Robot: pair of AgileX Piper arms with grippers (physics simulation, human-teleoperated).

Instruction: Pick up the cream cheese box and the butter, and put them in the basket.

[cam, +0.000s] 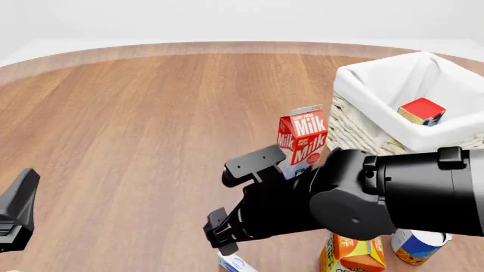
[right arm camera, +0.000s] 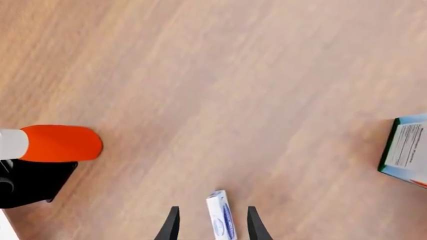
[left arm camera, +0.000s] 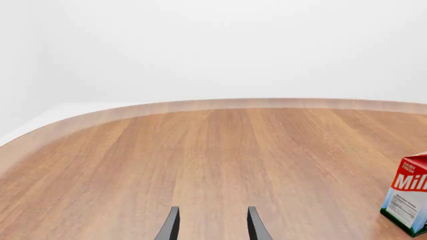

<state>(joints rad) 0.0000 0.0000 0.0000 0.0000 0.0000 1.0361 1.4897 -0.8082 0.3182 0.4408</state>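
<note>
Cream cheese box (right arm camera: 220, 218): right wrist view, standing on edge on the table (right arm camera: 267, 100), sitting between the two fingertips of your right gripper (right arm camera: 212, 225), long axis running along the fingers, not across them.
Right gripper state: released, jaws spread either side of the box, gap on both sides, no contact visible.
Key relation: the box is dead ahead and already inside the jaws; its thin dimension faces the pads, so closing should pinch it across the narrow way. That is a guess from the alignment only.
Also in that view: milk carton (right arm camera: 407, 157) off to one side, well apart; an orange and white part on a black base (right arm camera: 50, 145) at the other side, can't tell what it is.

Front view: the box (cam: 233, 263) peeks out at the bottom edge just under the right gripper (cam: 221, 238), cut off only by the picture's edge.
Butter (cam: 422, 111): already lying in the basket (cam: 363, 85), far right.
Clutter: milk carton (cam: 303, 140) upright behind the right arm, orange juice carton (cam: 354, 256) and a can (cam: 414, 246) near the bottom right, none touching the box as far as you can see.
Nearer arm: right, clearly; the left gripper (cam: 17, 212) sits at the far left edge, well apart.

Left wrist view: left gripper (left arm camera: 212, 225) released, fingertips apart, nothing between them, bare table ahead, milk carton (left arm camera: 408, 200) at the edge.
Progress: butter done, box not yet gripped.
</note>
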